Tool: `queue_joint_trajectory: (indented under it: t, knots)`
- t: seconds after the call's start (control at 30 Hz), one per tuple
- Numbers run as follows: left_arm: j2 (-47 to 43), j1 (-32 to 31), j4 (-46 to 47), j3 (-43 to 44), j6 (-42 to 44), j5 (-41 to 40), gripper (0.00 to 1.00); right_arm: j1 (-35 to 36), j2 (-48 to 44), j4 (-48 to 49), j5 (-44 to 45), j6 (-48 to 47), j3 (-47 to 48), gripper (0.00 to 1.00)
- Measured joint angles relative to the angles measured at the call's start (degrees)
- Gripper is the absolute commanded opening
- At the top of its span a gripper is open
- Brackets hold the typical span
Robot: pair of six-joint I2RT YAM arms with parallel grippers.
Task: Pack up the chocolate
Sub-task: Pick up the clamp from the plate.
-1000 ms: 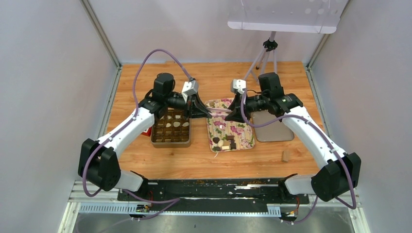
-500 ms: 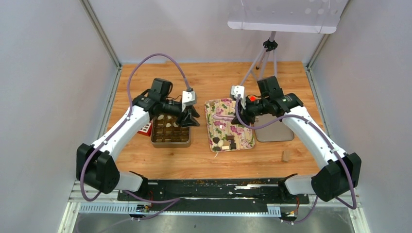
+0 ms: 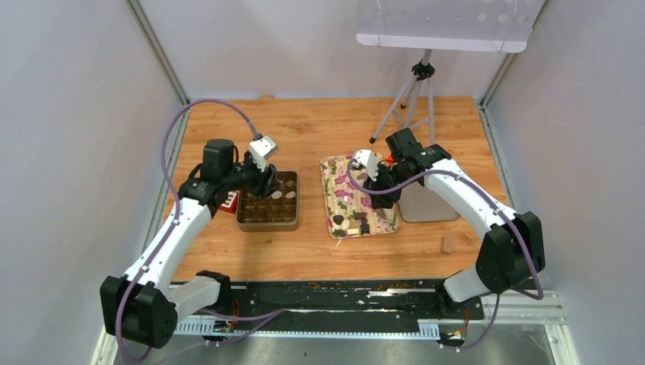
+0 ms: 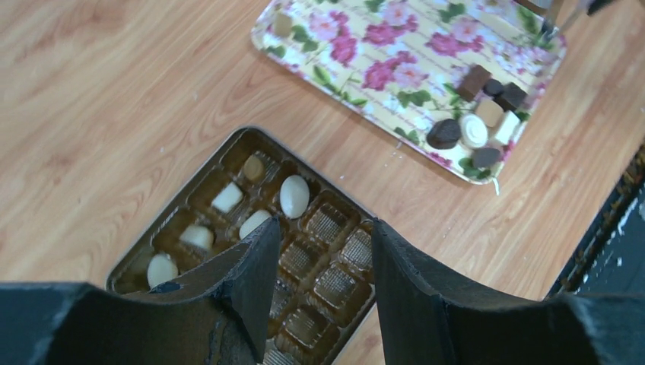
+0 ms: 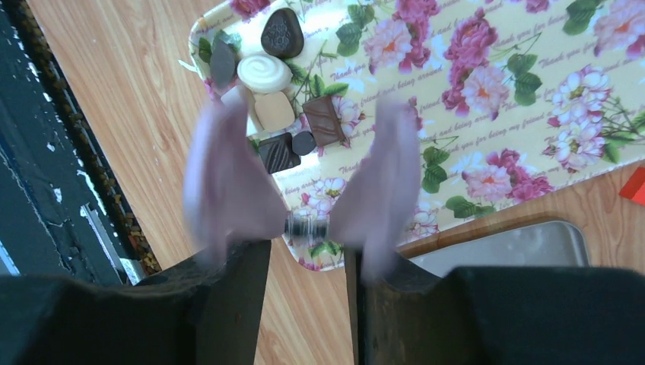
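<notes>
1. Pink tips stand wide apart on the right pincer (image 5: 310,163), and nothing is between them.
2. Most of the chocolate (image 5: 264,74) sits in a small pile at one corner of the flowery tray (image 5: 487,91). The pile is just ahead of this pincer, a bit toward its left tip.
3. One brown block (image 5: 323,120) lies in line with the gap. Its long side seems to point away from the pincer.
4. I think the right pincer needs to go forward and down to grab a piece. It is the nearer one.
5. The left pincer (image 4: 325,232) is apart and empty too. It hangs over the box (image 4: 228,144), well away from the pile.
6. A few pale pieces (image 4: 294,196) lie in cups on the far side of the box. Many cups look empty.
7. The pink tips are blurry, so I cannot tell how they are fixed on. The left tip hides part of the pile. The left pincer's fingers cover the near cups.
</notes>
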Motion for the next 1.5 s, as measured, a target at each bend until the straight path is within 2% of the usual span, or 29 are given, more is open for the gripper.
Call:
queue_joint_trajectory:
  t: [0.07,0.17,0.23,0.27,0.43,0.63,0.83,0.97,1.07,1.2,1.23,1.37,1.5]
  knots:
    - [-0.13,1.01,1.31,-1.22,-3.17,-1.92,0.56,0.39,1.20,-0.02,0.87,-0.35,0.00,0.30]
    - [-0.15,1.90,2.38,-2.56,-6.29,-3.78,0.57,1.01,2.97,0.00,1.68,-0.94,0.00,0.28]
    - [-0.26,2.05,3.23,-3.08,-7.93,-3.54,0.97,1.25,3.87,0.00,1.84,-1.16,0.00,0.27]
    - [-0.35,2.05,4.15,-3.32,-8.76,-2.69,1.00,1.27,4.09,0.00,1.79,-1.27,0.00,0.27]
    - [-1.20,-0.33,9.16,-4.50,-8.74,1.44,1.00,1.31,4.09,-1.36,-1.73,-1.51,1.18,0.26]
    - [-0.50,-11.82,11.08,-3.37,-2.21,3.91,1.00,1.40,4.00,-3.82,-10.19,-0.85,6.73,0.26]
    - [4.44,-17.16,15.96,2.01,-2.64,9.11,1.00,0.68,1.55,-2.95,-20.09,2.08,9.77,0.26]
    - [6.60,-17.57,23.76,2.03,-7.23,11.93,1.00,-2.16,-2.21,5.64,-27.61,12.52,9.51,0.25]
    - [9.42,-17.55,30.80,2.69,-13.79,13.51,1.00,-4.07,-6.34,20.11,-32.06,25.07,5.60,0.26]
    - [14.69,-17.57,36.26,6.75,-21.16,17.88,0.91,-4.68,-9.20,34.80,-35.36,38.97,1.86,0.26]
    - [15.93,-17.57,37.07,7.96,-22.60,19.30,0.86,-4.66,-9.20,37.16,-35.78,41.03,1.77,0.26]
    - [20.02,-17.57,40.44,11.43,-28.06,24.92,0.55,-4.66,-9.22,42.99,-36.83,45.53,1.31,0.27]
    - [24.00,-17.57,45.11,13.70,-33.90,30.86,0.35,-4.66,-9.55,45.09,-36.52,46.51,-0.11,0.43]
